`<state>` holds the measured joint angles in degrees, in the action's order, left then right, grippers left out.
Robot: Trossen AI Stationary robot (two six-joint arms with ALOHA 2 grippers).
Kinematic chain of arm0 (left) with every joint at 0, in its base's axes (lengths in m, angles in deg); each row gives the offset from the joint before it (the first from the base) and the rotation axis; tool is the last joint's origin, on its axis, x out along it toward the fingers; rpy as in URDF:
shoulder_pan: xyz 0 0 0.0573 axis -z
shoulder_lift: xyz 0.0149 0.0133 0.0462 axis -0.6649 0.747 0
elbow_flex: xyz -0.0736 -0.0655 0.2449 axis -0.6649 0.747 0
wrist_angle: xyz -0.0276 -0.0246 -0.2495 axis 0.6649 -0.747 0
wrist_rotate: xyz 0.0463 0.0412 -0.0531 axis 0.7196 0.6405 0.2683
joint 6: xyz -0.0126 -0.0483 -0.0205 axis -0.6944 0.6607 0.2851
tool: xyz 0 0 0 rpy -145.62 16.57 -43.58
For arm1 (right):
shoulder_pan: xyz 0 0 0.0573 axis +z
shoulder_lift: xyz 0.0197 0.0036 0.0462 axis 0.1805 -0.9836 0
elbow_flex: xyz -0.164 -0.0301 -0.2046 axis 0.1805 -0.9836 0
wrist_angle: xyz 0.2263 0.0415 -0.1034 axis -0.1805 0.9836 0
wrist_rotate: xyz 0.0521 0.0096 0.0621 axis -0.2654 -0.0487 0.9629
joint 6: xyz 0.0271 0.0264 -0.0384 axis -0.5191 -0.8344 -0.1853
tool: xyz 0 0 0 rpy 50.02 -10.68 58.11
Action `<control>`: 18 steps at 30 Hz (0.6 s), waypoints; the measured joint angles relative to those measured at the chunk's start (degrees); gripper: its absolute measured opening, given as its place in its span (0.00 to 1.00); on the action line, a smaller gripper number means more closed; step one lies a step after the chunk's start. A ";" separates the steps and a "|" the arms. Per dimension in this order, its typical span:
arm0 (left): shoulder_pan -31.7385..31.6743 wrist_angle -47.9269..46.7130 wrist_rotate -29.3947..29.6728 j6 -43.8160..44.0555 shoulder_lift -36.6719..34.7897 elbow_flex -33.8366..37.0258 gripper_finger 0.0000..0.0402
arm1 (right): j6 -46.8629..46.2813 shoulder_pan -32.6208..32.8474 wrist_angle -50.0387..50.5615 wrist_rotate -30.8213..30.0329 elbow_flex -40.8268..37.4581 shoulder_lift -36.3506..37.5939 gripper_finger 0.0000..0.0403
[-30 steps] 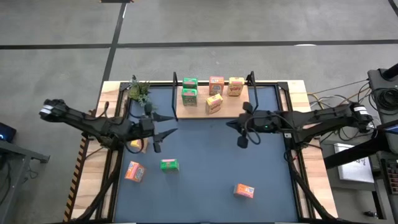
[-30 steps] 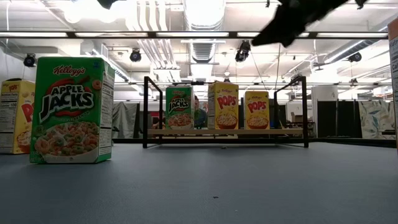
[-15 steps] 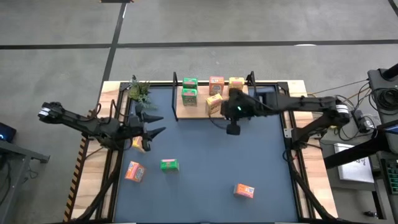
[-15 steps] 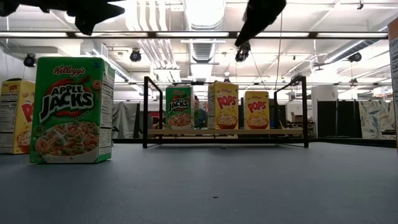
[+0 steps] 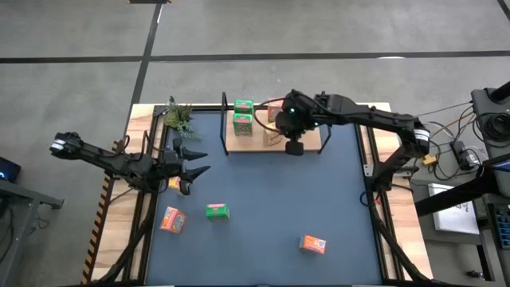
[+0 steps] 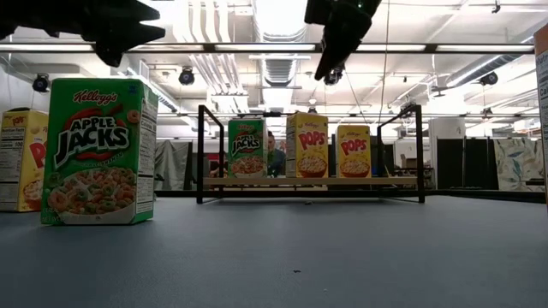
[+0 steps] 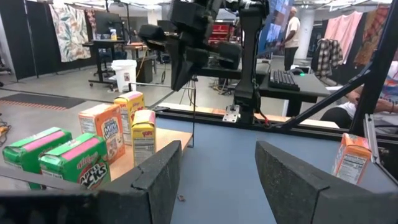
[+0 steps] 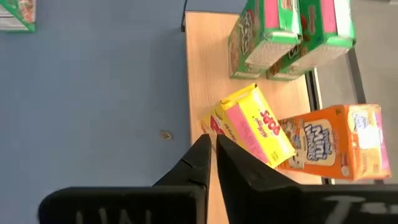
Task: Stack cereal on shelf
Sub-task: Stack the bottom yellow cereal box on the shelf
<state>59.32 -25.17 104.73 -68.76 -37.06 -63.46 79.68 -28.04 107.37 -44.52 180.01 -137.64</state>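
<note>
The shelf (image 5: 263, 143) stands at the mat's far edge. On its light board are two green cereal boxes (image 5: 242, 115), an orange one (image 8: 333, 140) and a yellow one (image 8: 252, 124) lying askew. My right gripper (image 8: 211, 142) hangs shut above the yellow box, tipped downward, well clear of the boxes in the low view (image 6: 325, 64). My left gripper (image 5: 198, 159) stands open and level over the mat's left side, with nothing between its fingers (image 7: 217, 180). More cereal boxes rest on the mat: orange (image 5: 172, 219), green (image 5: 216, 211), orange (image 5: 313, 244), and a yellow one (image 5: 174, 185) under the left arm.
A green plastic plant (image 5: 178, 116) stands at the far left corner beside the shelf. Thin black posts (image 6: 199, 154) rise at the shelf's ends. The dark-blue mat (image 5: 279, 199) has open room in its middle and right. A person stands in the room beyond (image 7: 291, 28).
My right gripper has swung from over the mat's middle right toward the far edge and left, rising and tipping downward until it hangs over the shelf's boxes; it has stayed shut. My left gripper has drawn back toward the left edge and sunk lower, still open.
</note>
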 joint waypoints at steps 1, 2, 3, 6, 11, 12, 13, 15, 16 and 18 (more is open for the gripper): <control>0.00 0.27 0.02 0.00 0.01 0.05 0.47 | -0.38 -0.24 0.11 0.00 0.00 -0.35 0.07; 0.00 0.60 0.00 0.00 0.06 0.02 0.47 | -0.63 -0.46 0.17 0.03 0.00 -0.62 0.09; 0.00 0.69 0.00 -0.01 0.04 -0.03 0.47 | -0.65 -0.63 0.19 0.04 0.00 -0.94 0.13; 0.00 0.84 0.00 0.00 0.08 -0.37 0.47 | -0.76 -0.93 0.15 -0.06 0.00 -1.75 0.24; 0.00 0.72 0.00 -0.02 0.07 -0.26 0.47 | 3.00 -1.15 -0.92 -0.61 0.00 -2.92 0.42; 0.00 0.80 0.00 -0.13 0.11 -0.26 0.47 | 4.01 -1.27 -1.20 -0.63 0.00 -3.18 0.45; 0.00 0.92 0.02 -0.41 0.11 -0.26 0.47 | 4.52 -1.46 -1.51 -0.87 0.00 -3.44 0.47; 0.00 1.21 0.02 -0.69 0.11 -0.26 0.47 | 4.73 -1.68 -2.97 -1.54 0.00 -4.08 0.52; 0.00 1.26 0.01 -0.71 0.11 -0.26 0.47 | 4.48 -2.03 -3.29 -1.99 0.00 -4.23 0.54; 0.00 1.26 0.00 -0.77 0.11 -0.26 0.47 | 4.44 -2.71 -3.22 -2.11 0.00 -4.50 0.58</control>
<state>59.32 -23.91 104.73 -69.53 -36.95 -63.72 84.12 -30.74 104.15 -46.62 180.01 -142.14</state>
